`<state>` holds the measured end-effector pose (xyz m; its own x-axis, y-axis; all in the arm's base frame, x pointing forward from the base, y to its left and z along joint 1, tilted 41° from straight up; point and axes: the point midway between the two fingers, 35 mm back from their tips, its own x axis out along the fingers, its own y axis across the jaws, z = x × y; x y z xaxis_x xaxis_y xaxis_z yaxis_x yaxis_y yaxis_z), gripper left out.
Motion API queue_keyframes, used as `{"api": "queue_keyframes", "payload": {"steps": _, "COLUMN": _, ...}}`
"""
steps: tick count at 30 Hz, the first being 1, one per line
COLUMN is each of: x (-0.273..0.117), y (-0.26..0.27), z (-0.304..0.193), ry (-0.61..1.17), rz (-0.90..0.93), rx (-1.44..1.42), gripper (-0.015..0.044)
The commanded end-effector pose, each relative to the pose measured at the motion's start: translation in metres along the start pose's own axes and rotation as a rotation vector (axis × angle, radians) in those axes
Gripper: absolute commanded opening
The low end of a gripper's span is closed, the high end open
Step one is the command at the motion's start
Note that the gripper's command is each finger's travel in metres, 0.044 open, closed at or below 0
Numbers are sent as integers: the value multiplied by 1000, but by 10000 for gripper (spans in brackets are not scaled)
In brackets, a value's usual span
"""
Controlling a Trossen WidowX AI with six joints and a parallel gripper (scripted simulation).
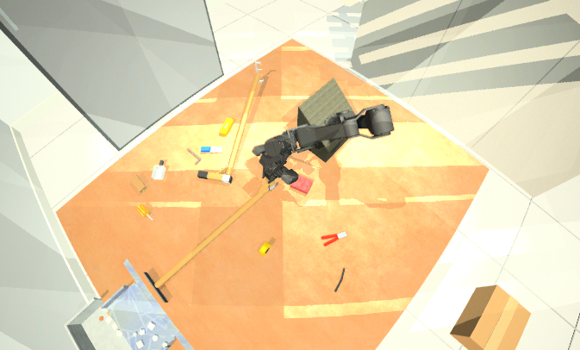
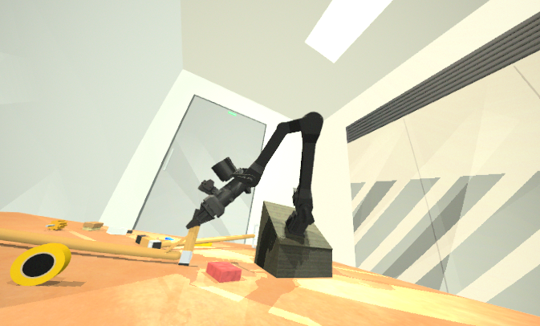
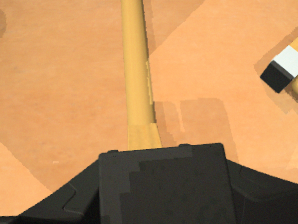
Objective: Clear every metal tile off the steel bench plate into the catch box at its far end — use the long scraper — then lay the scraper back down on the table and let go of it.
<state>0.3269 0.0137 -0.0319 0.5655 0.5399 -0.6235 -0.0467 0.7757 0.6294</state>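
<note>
The long scraper has a yellow pole and a black blade. The blade is beside the near edge of the steel plate. At the pole's other end stands an upright yellow grip with a black cap. My gripper is shut on that grip; the cap shows between the fingers in the wrist view. Several pale tiles are on the plate. More small pieces are near its border with the grey catch box; which side some lie on is unclear.
A red block lies close beside the grip. A second long-poled tool lies behind, with a forked end. A yellow tape roll, red-handled pliers and a black strip lie on the scraper's other side.
</note>
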Motion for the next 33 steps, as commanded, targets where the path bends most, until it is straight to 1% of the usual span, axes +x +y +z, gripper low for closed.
{"api": "queue_keyframes", "payload": {"steps": 1, "x": -1, "y": 12, "z": 3, "ry": -4, "rz": 24, "rx": -11, "gripper": 0}}
{"api": "queue_keyframes", "payload": {"steps": 33, "x": -5, "y": 55, "z": -1, "ry": -5, "rz": 24, "rx": -7, "gripper": 0}}
